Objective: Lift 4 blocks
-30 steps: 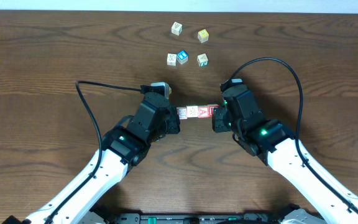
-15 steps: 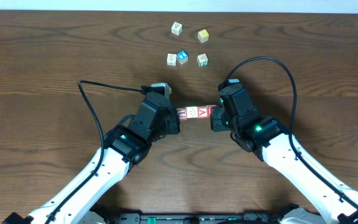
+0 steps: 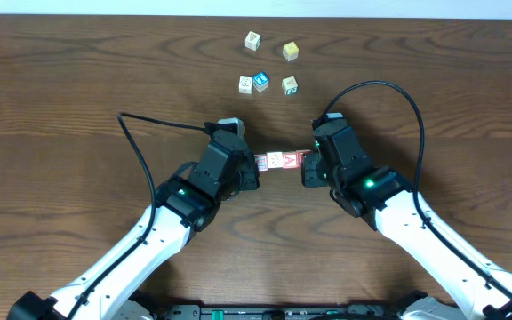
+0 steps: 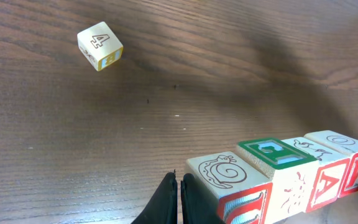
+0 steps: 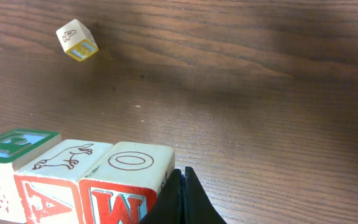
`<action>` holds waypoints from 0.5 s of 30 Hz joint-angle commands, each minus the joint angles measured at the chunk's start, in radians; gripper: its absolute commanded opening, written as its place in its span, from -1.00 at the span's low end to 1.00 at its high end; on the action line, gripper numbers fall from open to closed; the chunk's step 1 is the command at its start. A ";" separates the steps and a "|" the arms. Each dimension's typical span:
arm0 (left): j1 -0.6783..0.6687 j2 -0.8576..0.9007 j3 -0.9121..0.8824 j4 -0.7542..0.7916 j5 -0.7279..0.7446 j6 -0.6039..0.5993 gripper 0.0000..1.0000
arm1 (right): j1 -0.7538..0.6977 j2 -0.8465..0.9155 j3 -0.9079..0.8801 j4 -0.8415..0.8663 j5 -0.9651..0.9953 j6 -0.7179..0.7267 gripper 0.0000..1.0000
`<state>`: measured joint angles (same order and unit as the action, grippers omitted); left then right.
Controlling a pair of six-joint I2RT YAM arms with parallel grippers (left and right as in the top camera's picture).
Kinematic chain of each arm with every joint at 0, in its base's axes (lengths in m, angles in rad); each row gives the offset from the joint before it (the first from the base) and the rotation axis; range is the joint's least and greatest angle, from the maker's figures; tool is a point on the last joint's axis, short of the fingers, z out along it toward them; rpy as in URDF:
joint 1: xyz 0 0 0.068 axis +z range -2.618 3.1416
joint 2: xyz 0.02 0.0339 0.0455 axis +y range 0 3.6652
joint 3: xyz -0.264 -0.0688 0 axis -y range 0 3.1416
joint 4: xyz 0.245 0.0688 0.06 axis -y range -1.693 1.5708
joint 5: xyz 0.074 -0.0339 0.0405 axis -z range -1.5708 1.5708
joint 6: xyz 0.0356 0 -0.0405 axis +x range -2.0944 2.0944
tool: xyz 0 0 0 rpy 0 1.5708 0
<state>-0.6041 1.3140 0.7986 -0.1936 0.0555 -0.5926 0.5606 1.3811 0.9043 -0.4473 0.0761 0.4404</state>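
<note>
**Four-block row squeezed end to end, lifted off the counter**

Shows the left hand (image 4: 179,198) with both fingers pressed together, pinching nothing, tips butted against the outer end of the snail-topped block (image 4: 225,179). Mirrors this on the other side with the right hand (image 5: 181,198), also closed flat, tips set against the end of the red W block (image 5: 132,165). Clamps the row of four blocks (image 3: 280,160) between the two hands, touching side to side: snail-topped, then the green-topped block (image 4: 269,154) with its pale front, then the red A block (image 5: 61,165), then the W.

Looks past the gathering and lining-up, with the squeeze in place. Shows the row already raised. Holds the row clear of the counter (image 3: 60,107).

Reaches both forearms in from the near edge, angled toward each other, wrists raised well above mid-counter. Leaves five loose cubes (image 3: 261,82), two of them touching, at the far side. Catches a cube marked 4 (image 4: 100,45) alone on bare wood in both wrist views.
</note>
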 commanded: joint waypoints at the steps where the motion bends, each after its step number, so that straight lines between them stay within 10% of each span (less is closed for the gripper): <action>1: -0.068 0.006 0.060 0.050 0.187 -0.016 -0.86 | 0.069 0.006 0.046 0.036 -0.264 0.008 -0.98; 15: -0.068 0.053 0.060 0.054 0.188 -0.040 -0.86 | 0.069 0.006 0.046 0.039 -0.264 0.016 -0.99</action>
<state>-0.6060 1.3556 0.7986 -0.1879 0.0494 -0.6102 0.5606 1.3846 0.9043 -0.4461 0.0784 0.4408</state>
